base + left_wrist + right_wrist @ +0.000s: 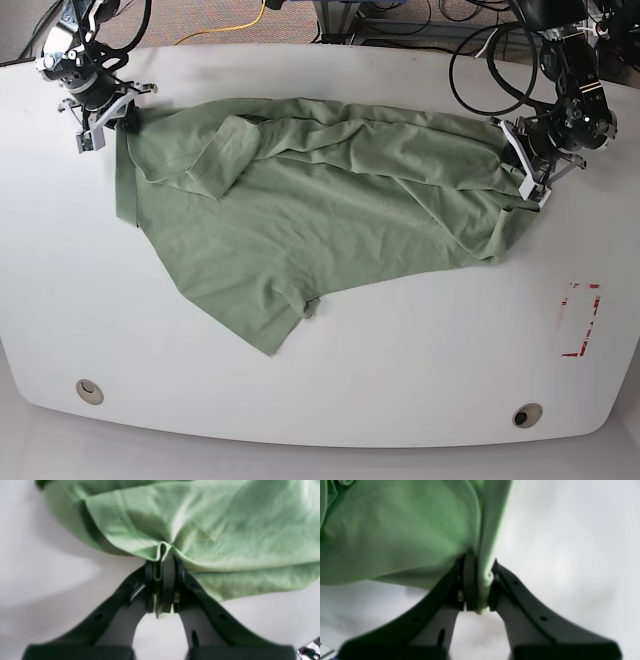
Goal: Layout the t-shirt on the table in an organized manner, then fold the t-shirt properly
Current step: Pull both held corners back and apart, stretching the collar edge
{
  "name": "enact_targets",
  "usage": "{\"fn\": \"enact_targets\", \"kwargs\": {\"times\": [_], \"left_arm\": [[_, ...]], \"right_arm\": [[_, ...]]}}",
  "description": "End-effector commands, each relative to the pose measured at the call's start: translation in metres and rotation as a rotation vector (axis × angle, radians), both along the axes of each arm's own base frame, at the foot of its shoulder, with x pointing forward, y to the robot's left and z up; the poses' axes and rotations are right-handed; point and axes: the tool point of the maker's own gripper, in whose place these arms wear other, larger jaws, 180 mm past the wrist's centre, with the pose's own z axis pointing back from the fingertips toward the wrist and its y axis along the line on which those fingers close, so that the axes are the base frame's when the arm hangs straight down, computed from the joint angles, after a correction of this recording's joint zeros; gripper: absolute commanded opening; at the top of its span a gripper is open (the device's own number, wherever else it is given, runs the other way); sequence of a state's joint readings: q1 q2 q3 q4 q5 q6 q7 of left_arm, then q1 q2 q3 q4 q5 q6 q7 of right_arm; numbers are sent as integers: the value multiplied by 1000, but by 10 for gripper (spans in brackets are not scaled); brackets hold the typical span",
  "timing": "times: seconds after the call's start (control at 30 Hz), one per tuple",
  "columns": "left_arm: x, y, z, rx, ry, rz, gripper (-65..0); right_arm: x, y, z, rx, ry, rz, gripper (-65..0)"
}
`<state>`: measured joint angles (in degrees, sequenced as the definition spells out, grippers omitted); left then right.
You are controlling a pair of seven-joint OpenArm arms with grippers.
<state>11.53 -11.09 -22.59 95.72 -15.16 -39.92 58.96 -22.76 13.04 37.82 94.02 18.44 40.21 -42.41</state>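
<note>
We're mid-layout: left gripper (162,580) and right gripper (478,582) each pinch the t-shirt (320,210) hem; shirt between them crumpled; folding not begun.

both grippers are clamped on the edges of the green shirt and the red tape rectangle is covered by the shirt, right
Not quite. Both the left gripper and right gripper are shut on the shirt, but the red tape rectangle is not covered: the base view shows it bare on the table, apart from the fabric.
</note>
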Motion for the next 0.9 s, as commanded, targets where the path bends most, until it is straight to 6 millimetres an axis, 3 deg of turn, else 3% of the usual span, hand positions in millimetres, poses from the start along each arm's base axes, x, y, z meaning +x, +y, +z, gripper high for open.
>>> {"fn": "enact_targets", "kwargs": {"times": [0.0,0.17,0.47,0.87], "left_arm": [[-6,5,7,44,-1,-14,-650],[-23,7,9,68,12,-25,-650],[-54,29,8,108,58,15,-650],[-58,33,9,119,63,17,-650]], "right_arm": [[-12,-7,6,-52,29,20,-612],[-27,-6,9,-72,55,38,-612],[-50,-5,11,-108,133,67,-612],[-54,-2,10,-105,142,66,-610]]}}
